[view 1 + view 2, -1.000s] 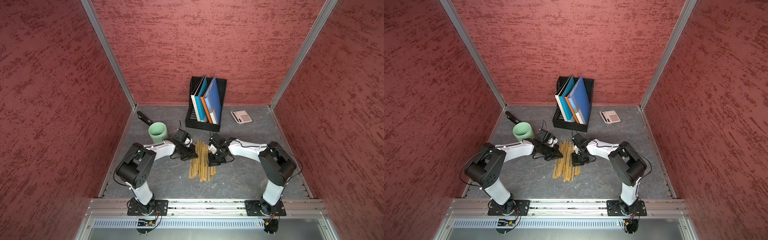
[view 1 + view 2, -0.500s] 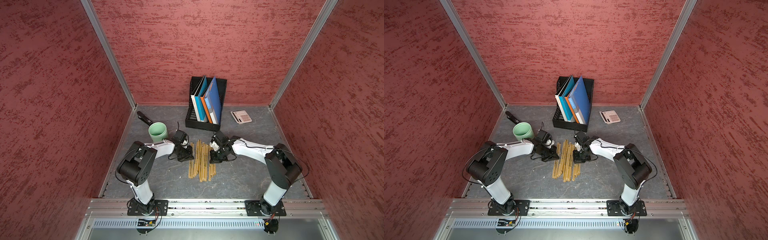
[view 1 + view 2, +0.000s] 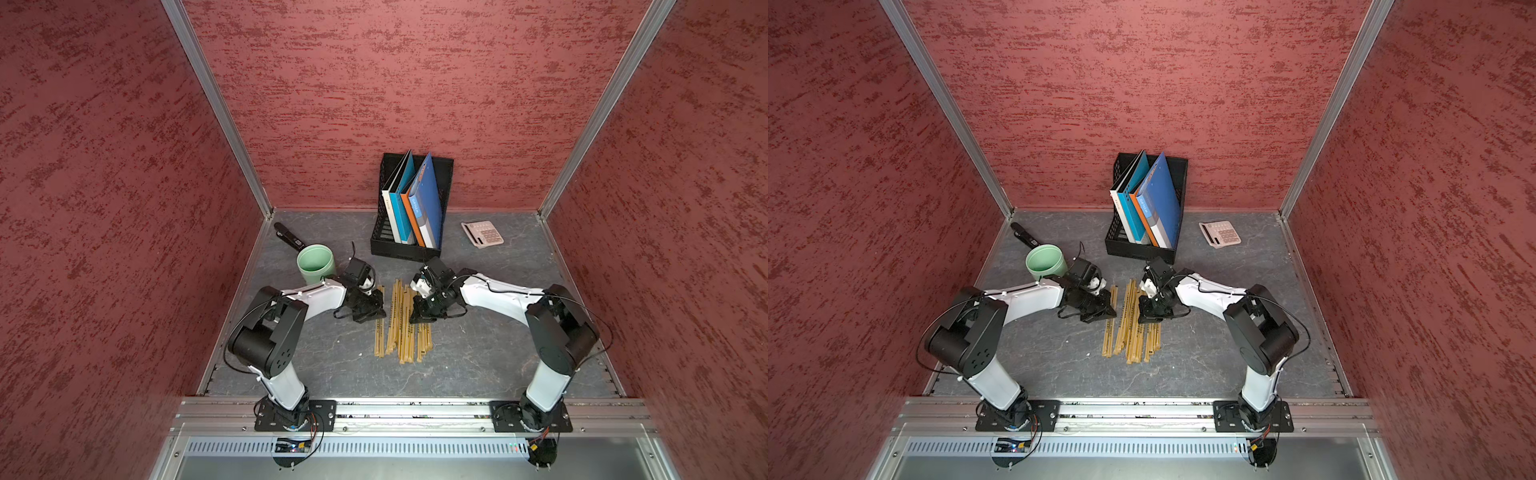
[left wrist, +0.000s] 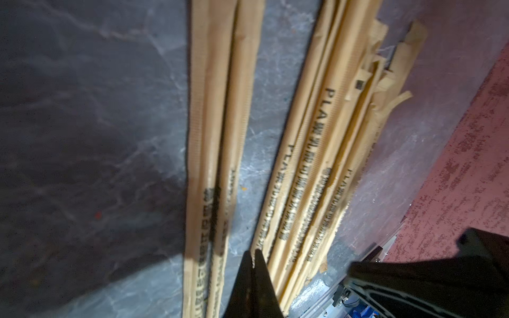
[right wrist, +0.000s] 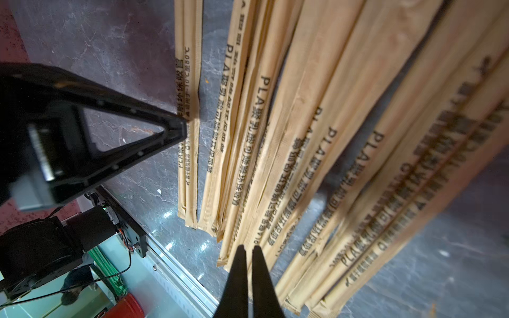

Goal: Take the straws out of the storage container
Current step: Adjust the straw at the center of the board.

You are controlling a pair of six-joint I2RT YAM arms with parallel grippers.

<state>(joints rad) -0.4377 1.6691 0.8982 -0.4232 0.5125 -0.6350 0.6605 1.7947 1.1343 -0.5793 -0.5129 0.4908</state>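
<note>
Several tan paper-wrapped straws (image 3: 401,328) (image 3: 1133,328) lie side by side flat on the grey table, near its middle. The mint-green storage container (image 3: 316,264) (image 3: 1045,262) stands upright to their far left, and its inside looks empty. My left gripper (image 3: 380,311) (image 4: 253,252) is shut and holds nothing. Its tip is low at the left edge of the pile, by two separate straws (image 4: 217,154). My right gripper (image 3: 415,319) (image 5: 247,247) is also shut and empty, over the pile's right side (image 5: 303,137). The left gripper (image 5: 181,128) shows in the right wrist view touching the outermost straw.
A black mesh file holder (image 3: 415,249) with coloured folders stands behind the straws. A calculator (image 3: 482,235) lies at the back right, and a black stapler-like object (image 3: 289,237) lies behind the cup. Red walls enclose three sides. An aluminium rail (image 3: 415,409) runs along the front.
Both grippers have shifted only slightly at the sides of the straw pile and stay shut. The leftmost straws have moved a little left, away from the rest of the pile.
</note>
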